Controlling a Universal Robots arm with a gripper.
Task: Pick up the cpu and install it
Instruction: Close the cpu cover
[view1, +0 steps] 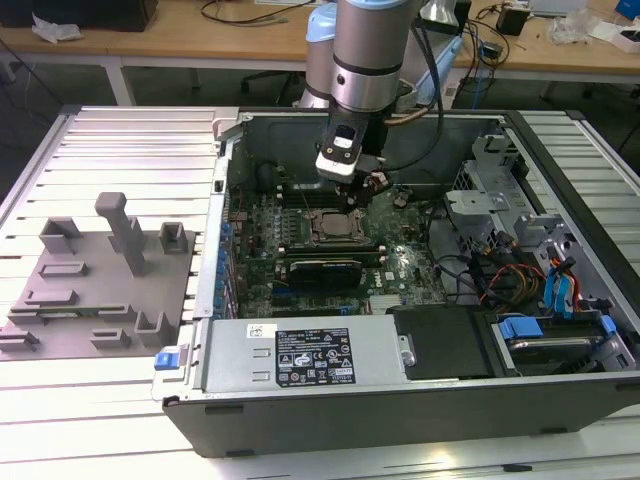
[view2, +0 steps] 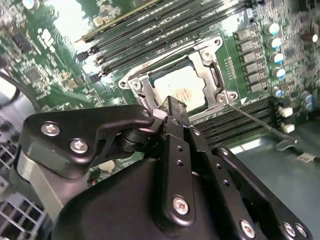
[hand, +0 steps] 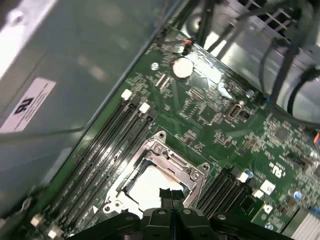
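The arm reaches down into an open computer case that lies on its side on the slatted metal bench. Its end effector hangs over the green circuit board, just above the square socket frame. In both wrist views the cpu lies flat inside that frame, silver-white top up, with the frame's metal edges around it. The black fingers of the end effector are pressed together, with nothing seen between them, and their tips sit over the near edge of the cpu; whether they touch it cannot be told. A thin metal lever runs beside the frame, and rows of long memory slots lie on either side of it. A round coin battery sits farther along the board. At the exterior view's left, right beside the case, a grey fixture plate with blocks and a tilted post rests on the bench.
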